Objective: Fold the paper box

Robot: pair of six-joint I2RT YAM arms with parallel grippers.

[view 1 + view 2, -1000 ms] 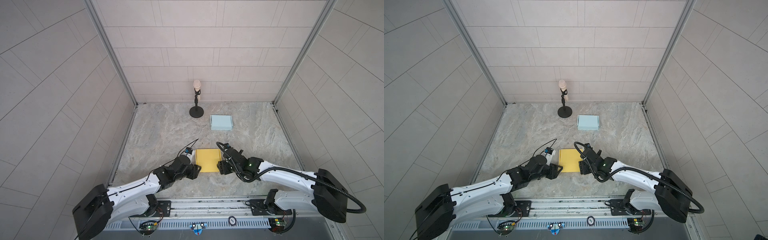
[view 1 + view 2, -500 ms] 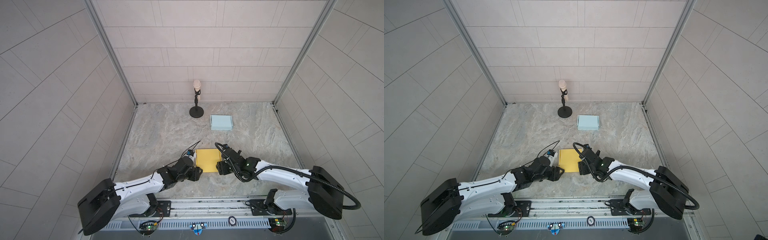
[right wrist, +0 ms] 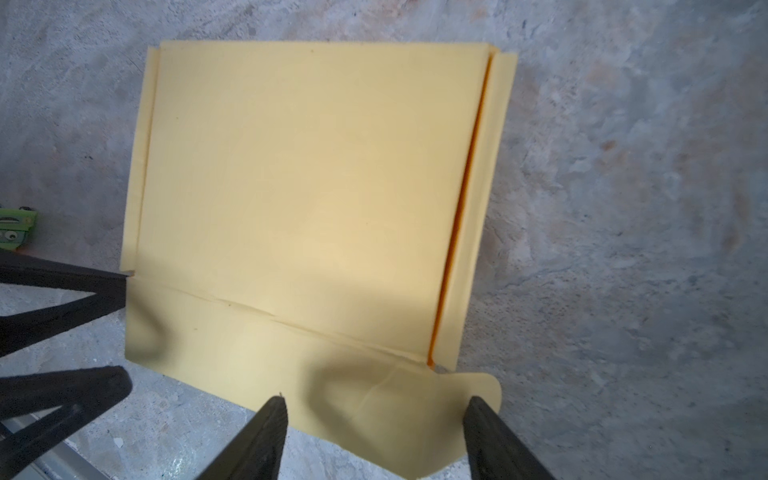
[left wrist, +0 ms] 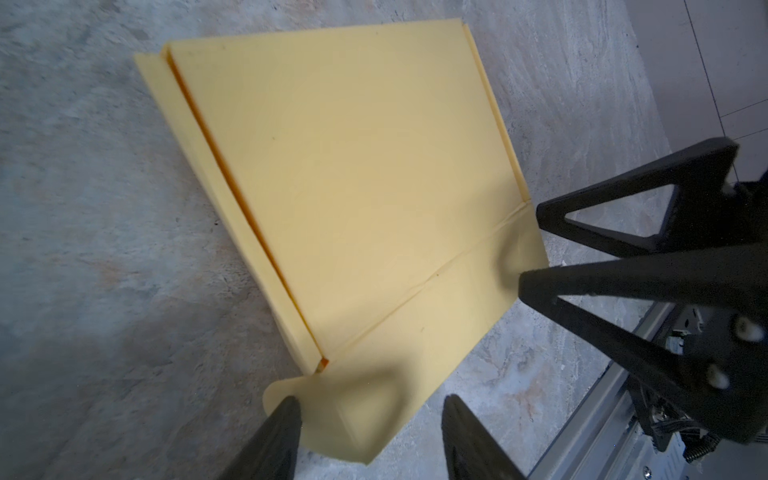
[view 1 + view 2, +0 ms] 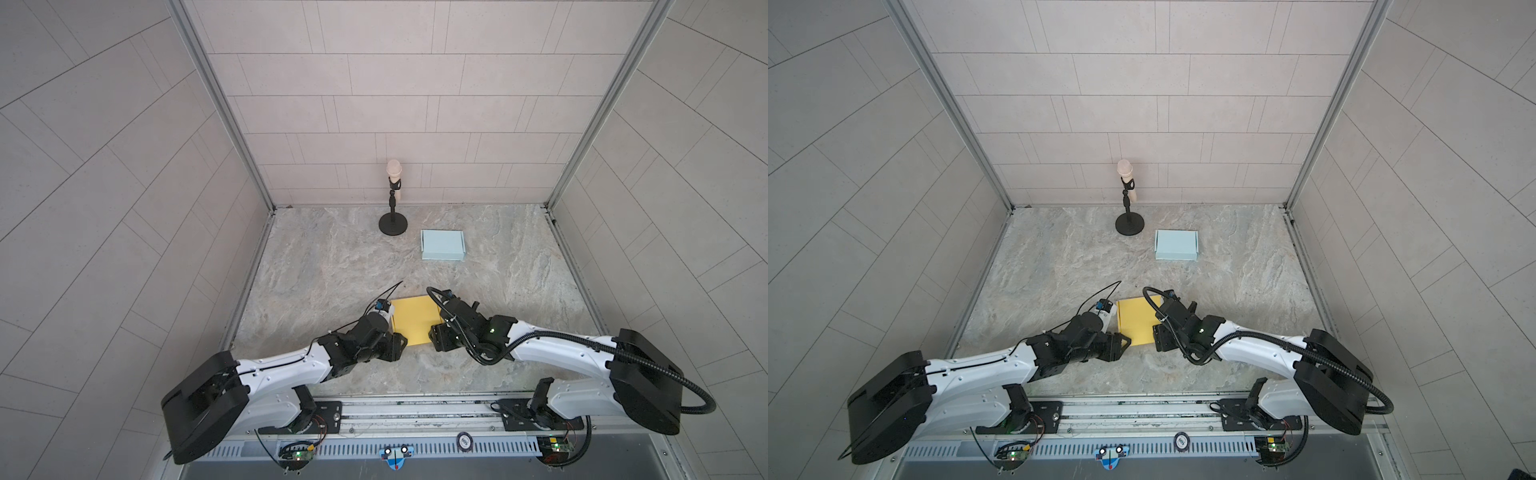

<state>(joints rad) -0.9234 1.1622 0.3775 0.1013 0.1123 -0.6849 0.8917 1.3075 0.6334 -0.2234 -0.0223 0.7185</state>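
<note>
You're working at the front of the marble tabletop [image 5: 332,266]; the yellow paper box [image 5: 415,318] lies flat there between your 2 arms, in both top views; your left gripper [image 4: 370,397] is down at the box's near left corner and your right gripper [image 3: 376,397] at its near right corner — the 2 almost face each other across the near edge. In the left wrist view, the fingers [image 4: 274,436] stand well apart; 1 tip is at the edge of the near flap and the other is over bare marble; the flap's end lies in the gap, nothing pinched. The right wrist view looks much the same; its fingers [image 3: 264,436] are spread wide with the flap's end between them, no grip; whether any tip touches the paper, I cannot tell. A crease runs across the box and sets off that near flap; along 1 long side a narrow flap shows an orange line. Well behind — at the back of the table — a pale blue box [image 5: 442,245] sits just beside a microphone stand [image 5: 392,226].
</note>
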